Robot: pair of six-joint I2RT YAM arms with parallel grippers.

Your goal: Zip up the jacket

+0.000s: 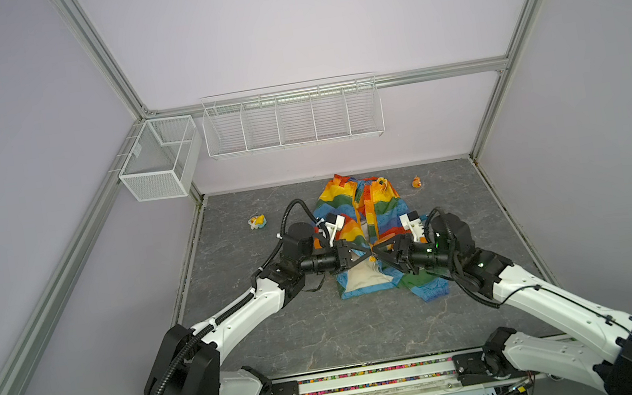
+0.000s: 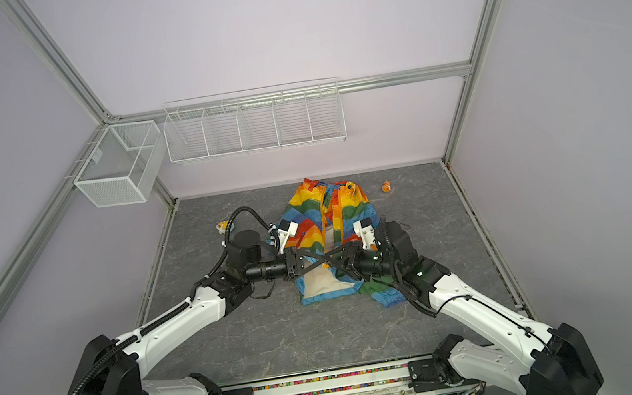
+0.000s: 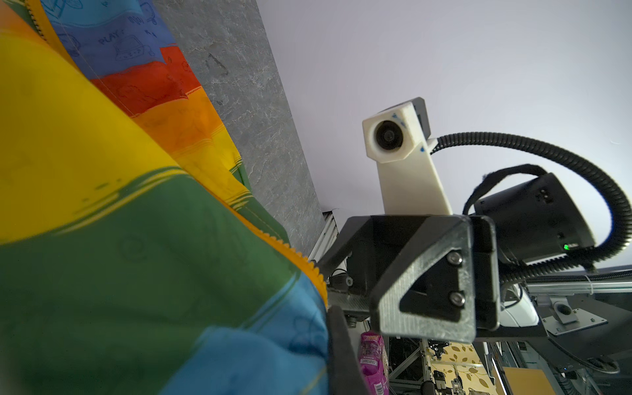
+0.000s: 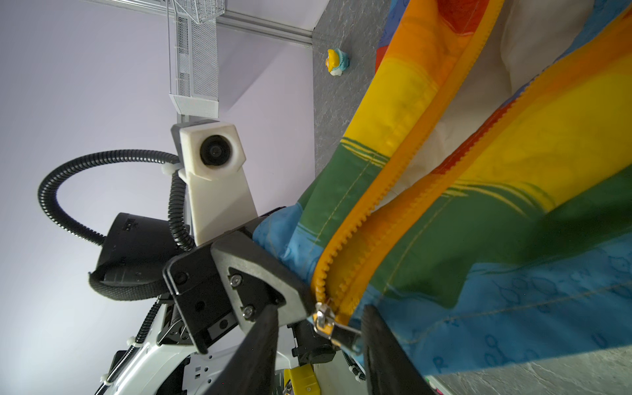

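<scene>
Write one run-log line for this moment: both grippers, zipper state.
left gripper: shut on jacket | right gripper: open, zipper pull between fingers | zipper: unzipped, pull at bottom end

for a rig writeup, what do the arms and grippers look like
The left arm and right arm have white shells, black joints, ribbed black cable hoses. The left gripper and right gripper are black, with triangular fingers, white camera mounts.
</scene>
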